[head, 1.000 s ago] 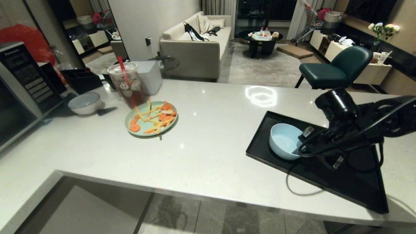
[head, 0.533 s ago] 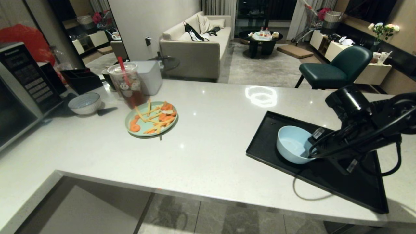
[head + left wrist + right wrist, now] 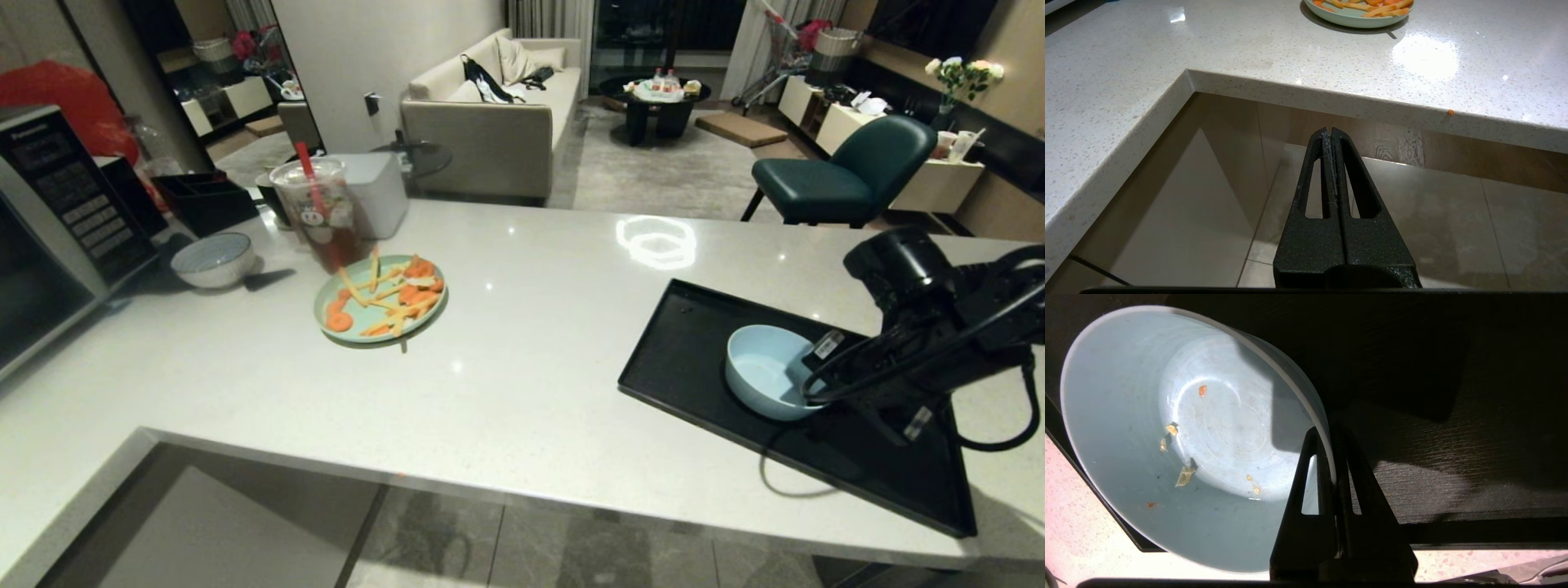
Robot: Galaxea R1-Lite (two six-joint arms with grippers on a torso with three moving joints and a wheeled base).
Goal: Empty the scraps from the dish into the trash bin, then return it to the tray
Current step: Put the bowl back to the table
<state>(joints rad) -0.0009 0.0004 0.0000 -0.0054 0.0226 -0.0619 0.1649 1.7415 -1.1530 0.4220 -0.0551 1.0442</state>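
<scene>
One small round light-blue dish [image 3: 763, 377] sits over the one large flat black tray [image 3: 678, 359], its rim pinched by the right hand [image 3: 1331, 457]; only a few crumbs [image 3: 1184, 475] cling inside. The left hand [image 3: 1331, 134] hangs above the tabletop edge, fingers pressed together on nothing. On the pale speckled stone tabletop [image 3: 522, 327] stand one mint-green plate [image 3: 380, 298] of orange and yellow scraps, one grey-white bowl [image 3: 212, 260], one clear lidded drink cup [image 3: 318, 212] (red straw) and one microwave [image 3: 49, 229]. Beyond lie one beige sofa [image 3: 490, 106], one dark-green chair [image 3: 841, 167] and one low black coffee table [image 3: 653, 102].
</scene>
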